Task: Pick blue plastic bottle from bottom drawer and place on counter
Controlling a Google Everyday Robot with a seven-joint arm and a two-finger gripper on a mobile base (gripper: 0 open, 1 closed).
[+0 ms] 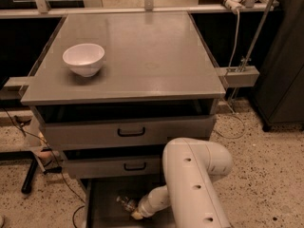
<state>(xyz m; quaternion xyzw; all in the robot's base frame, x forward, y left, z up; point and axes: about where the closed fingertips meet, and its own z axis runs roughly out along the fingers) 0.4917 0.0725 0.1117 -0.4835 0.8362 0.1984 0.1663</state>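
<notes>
Gripper (136, 213) is down inside the bottom drawer (102, 208), at the end of the white arm (190, 184) — cannot tell whether it has closed on anything. The blue plastic bottle (125, 203) shows on the dark drawer floor, at or just off the gripper's tip toward the back left, and its long axis runs diagonally from the tip toward the back left. The counter (142, 56) is well above, with a white bowl (84, 58) at its left — the lift likely has to come out forward, clear of the two upper drawers (128, 132).
</notes>
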